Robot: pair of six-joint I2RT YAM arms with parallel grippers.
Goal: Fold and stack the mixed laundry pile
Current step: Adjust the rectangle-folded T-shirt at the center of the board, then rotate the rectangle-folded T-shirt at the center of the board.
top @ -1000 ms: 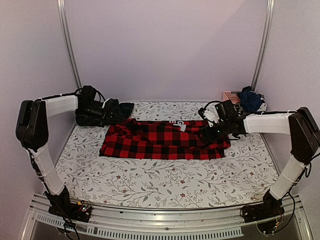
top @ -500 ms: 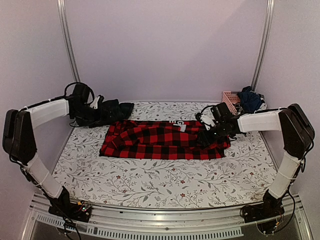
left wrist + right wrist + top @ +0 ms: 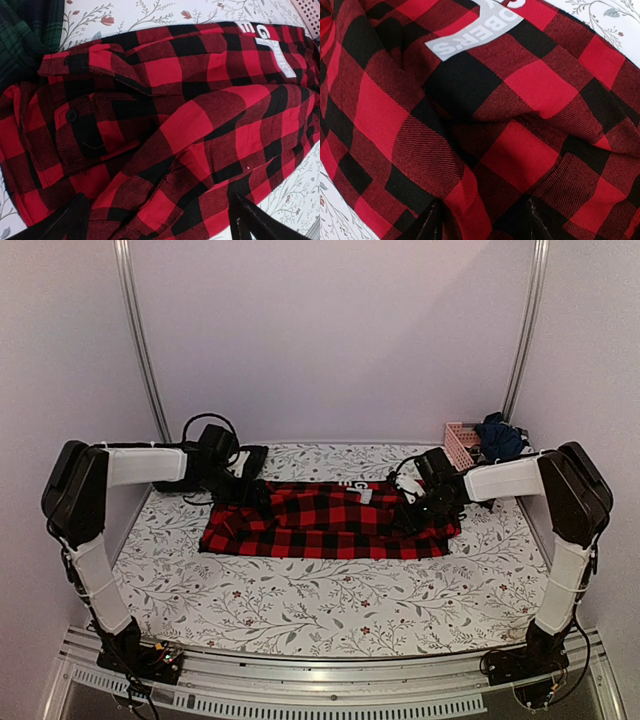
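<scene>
The red-and-black checked flannel shirt [image 3: 330,520] lies spread in a long strip across the middle of the table. My left gripper [image 3: 248,492] hovers over its left end. In the left wrist view its black fingers [image 3: 70,222] stand wide apart above the shirt [image 3: 165,120], holding nothing; my left gripper [image 3: 157,200] is open. My right gripper [image 3: 418,508] presses into the shirt's right end. In the right wrist view my right gripper [image 3: 484,205] has its fingers apart with a ridge of flannel [image 3: 470,195] between them. A dark green tartan piece [image 3: 25,35] lies behind the shirt's left end.
A pink slatted basket [image 3: 460,435] stands at the back right corner with dark navy clothes [image 3: 500,437] heaped in it. The white leaf-patterned table cloth [image 3: 330,600] covers the table. Side walls and upright rails close in both ends.
My left gripper opened and turned and came down over the shirt's left end. My right gripper's fingers have narrowed over the shirt's right end.
</scene>
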